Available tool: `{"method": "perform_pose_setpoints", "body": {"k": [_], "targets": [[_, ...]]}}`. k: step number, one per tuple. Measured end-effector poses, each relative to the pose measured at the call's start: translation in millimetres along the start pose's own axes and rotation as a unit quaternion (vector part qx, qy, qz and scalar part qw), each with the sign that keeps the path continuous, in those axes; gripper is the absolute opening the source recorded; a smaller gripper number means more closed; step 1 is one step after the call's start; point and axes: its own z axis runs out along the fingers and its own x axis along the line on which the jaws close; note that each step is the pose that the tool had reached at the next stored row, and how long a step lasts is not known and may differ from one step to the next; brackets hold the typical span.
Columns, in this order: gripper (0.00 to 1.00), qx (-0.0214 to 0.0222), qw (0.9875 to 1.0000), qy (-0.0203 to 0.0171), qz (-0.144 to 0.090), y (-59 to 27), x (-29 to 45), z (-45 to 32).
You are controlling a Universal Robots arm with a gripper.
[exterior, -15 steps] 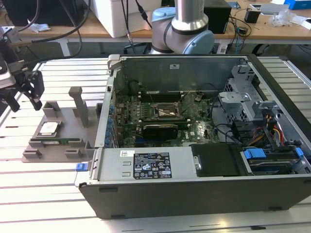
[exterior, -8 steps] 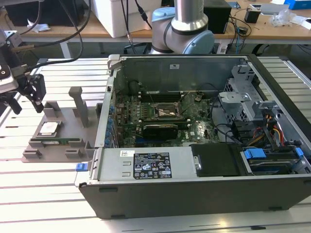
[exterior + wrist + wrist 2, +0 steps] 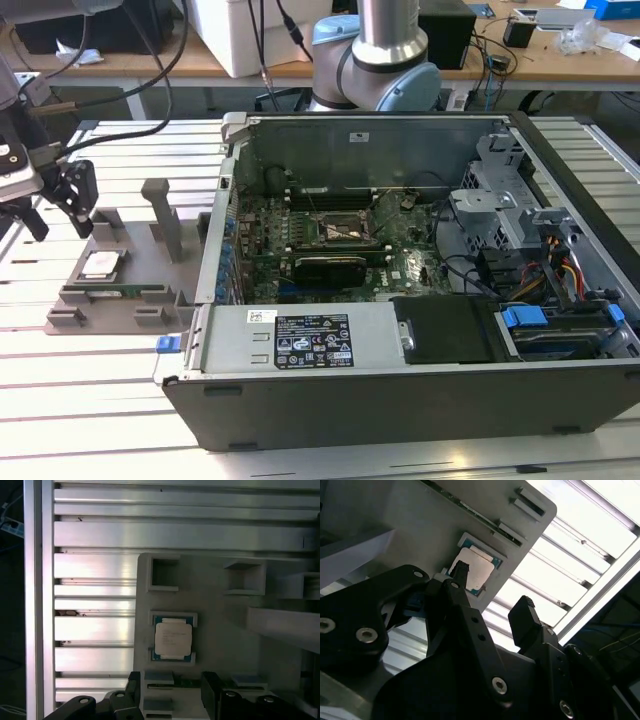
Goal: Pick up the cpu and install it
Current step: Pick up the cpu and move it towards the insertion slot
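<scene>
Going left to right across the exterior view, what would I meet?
gripper, open → cpu in the grey holder → upright post → motherboard socket in the computer case → blue tab

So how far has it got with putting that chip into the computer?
Nothing looks done yet. The cpu lies in its grey holder, untouched. The gripper hangs open near it, holding nothing. Picking up and seating it in the motherboard socket are left.

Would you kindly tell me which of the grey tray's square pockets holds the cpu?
The pocket nearest the end effector holds the cpu; the farther pocket and its neighbour on the grey tray are empty.
</scene>
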Motion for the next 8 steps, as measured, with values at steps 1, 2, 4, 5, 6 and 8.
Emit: {"method": "perform_pose_setpoints", "body": {"k": [1, 2, 4, 5, 6, 8], "targets": [[0.60, 0.0000, 1.0000, 0.0000, 0.000, 0.1, 0.1, 1.6], [0.60, 0.0000, 1.0000, 0.0000, 0.000, 0.2, 0.1, 2.7], [0.60, 0.0000, 1.0000, 0.0000, 0.000, 0.3, 0.2, 4.8], [0.60, 0.0000, 1.0000, 0.0000, 0.000, 0.3, 0.2, 5.7], [0.60, 0.0000, 1.0000, 0.0000, 0.000, 0.4, 0.2, 6.7], [0.60, 0.0000, 1.0000, 0.0001, 0.000, 0.5, 0.3, 9.3]]}}
